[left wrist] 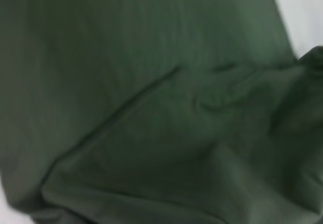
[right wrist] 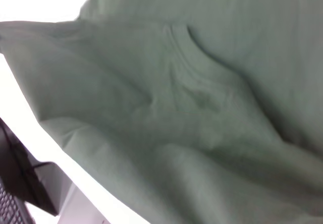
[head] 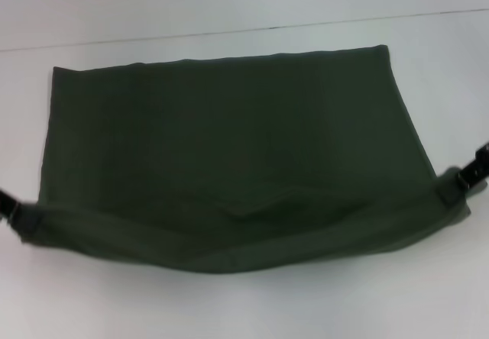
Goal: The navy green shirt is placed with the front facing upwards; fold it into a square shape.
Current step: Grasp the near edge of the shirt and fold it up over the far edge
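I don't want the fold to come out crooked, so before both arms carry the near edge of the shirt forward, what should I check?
1. Left gripper holds its near corner of the navy green shirt: ok, cloth is bunched at it.
2. Right gripper holds the other near corner: ok.
3. Near edge lifted evenly: not ok, it sags in the middle between the grippers.
4. Far edge flat and straight on the white table: ok.
5. Cloth smooth: not ok, a crease shows near the middle of the near part.
6. How firm either grip is: cannot tell.
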Robot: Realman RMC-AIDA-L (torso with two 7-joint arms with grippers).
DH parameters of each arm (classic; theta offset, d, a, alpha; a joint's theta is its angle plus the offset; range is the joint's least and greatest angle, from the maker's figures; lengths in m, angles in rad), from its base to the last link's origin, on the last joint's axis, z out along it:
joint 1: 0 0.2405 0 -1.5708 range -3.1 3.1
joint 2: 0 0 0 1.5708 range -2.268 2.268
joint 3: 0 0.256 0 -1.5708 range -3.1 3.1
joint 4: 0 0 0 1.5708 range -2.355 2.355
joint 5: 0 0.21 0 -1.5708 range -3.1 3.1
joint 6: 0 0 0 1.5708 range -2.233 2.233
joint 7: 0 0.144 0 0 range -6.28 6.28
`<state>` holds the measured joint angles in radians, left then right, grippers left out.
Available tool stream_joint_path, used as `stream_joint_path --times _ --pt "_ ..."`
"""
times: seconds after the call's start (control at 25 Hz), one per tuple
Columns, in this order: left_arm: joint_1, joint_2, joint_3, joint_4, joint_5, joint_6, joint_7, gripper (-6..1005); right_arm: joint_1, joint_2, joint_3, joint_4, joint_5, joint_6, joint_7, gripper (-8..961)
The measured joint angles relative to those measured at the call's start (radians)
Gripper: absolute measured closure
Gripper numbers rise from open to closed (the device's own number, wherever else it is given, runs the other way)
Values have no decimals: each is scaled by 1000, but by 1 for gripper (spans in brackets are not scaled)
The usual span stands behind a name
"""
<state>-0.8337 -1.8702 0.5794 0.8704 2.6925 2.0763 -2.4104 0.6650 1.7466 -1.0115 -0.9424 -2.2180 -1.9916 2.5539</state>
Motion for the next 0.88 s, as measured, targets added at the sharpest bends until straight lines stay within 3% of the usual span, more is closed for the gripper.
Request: stream_joint_path --times 0.2,0.4,0.6,0.88 --pt "-52 19 -25 -7 -19 -14 -5 911 44 -18 46 -3 -21 3 -11 904" --pt "-74 22 -34 -8 -20 -116 -64 911 87 -18 142 -7 -131 9 -25 904" --pt "-83 9 -29 -51 -20 -270 -111 911 102 -11 204 -8 -181 60 -30 904" --pt "-95 -34 -24 -86 -22 -438 -140 917 102 8 223 5 -185 169 -17 904"
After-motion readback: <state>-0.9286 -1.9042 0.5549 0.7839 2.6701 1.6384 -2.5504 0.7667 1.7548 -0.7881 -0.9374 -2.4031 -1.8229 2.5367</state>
